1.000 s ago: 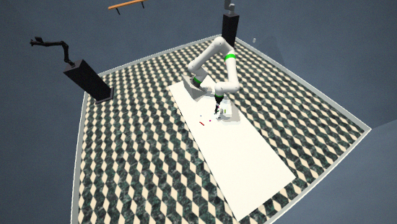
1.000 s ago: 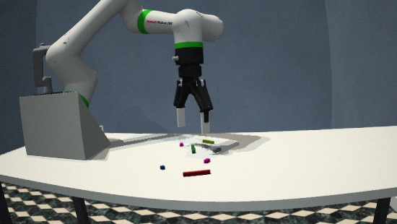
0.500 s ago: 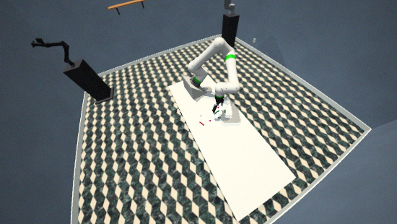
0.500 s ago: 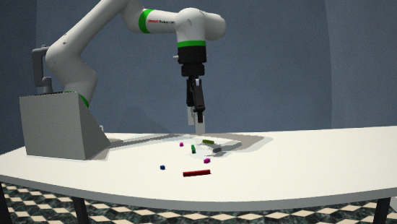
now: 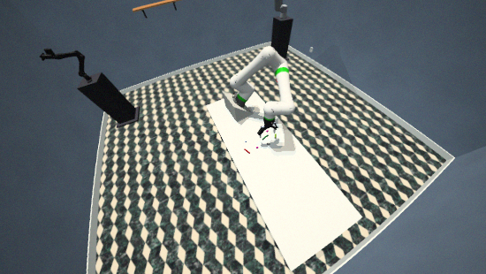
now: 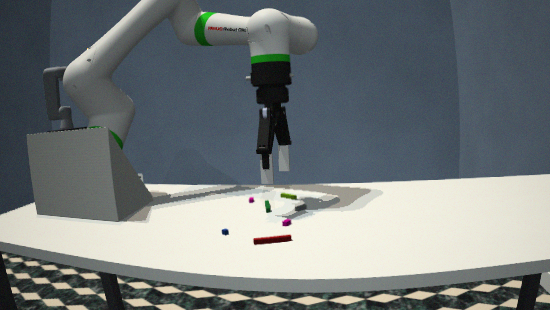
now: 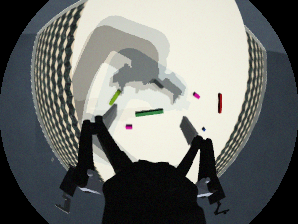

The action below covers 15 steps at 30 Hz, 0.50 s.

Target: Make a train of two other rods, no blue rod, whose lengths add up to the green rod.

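Note:
My gripper [image 6: 274,169] hangs open and empty above the white table, roughly over the rods. In the wrist view its fingers stand wide on either side of the green rod [image 7: 149,112]. The green rod [image 6: 268,206] lies flat on the table. A lime rod [image 6: 288,195] lies just behind it, and a grey rod [image 6: 300,206] to its right. Two short magenta rods [image 6: 251,199] [image 6: 286,222] lie on either side of the green rod. A red rod [image 6: 272,239] lies nearest the front edge, and a small blue rod [image 6: 225,231] lies to its left. All rods lie apart from one another.
The arm's grey base block [image 6: 80,172] stands at the table's left end. The table [image 5: 283,177] stretches far to the right. Two dark pedestals [image 5: 108,98] [image 5: 281,35] stand on the checkered floor away from the table.

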Motion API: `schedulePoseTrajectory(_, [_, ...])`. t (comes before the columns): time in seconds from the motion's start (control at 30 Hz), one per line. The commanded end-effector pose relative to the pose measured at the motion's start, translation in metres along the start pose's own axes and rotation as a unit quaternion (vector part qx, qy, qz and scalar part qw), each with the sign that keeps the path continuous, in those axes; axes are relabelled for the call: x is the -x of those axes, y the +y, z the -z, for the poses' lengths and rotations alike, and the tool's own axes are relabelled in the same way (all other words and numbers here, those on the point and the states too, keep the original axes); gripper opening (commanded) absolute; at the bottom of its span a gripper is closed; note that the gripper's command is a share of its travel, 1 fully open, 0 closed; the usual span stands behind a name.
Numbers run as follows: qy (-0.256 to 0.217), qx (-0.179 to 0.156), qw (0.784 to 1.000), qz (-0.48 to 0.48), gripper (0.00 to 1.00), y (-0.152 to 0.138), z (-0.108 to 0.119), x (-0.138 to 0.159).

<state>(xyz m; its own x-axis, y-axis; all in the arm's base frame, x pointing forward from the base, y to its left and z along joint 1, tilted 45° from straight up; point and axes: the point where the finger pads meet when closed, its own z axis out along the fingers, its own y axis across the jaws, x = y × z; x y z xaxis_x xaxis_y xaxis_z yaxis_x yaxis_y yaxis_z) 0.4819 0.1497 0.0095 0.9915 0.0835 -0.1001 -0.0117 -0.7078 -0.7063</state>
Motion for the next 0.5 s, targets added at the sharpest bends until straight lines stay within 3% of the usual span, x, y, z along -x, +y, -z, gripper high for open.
schedulePoseTrajectory(0.0, [-0.002,0.004,0.996,-0.084,1.0,0.001,0.001,-0.005])
schedulePoseTrajectory(0.4, [-0.001,0.004,0.97,-0.242,1.0,0.002,0.004,-0.014])
schedulePoseTrajectory(0.47, [-0.001,0.004,0.954,-0.299,1.0,0.003,0.005,-0.017])
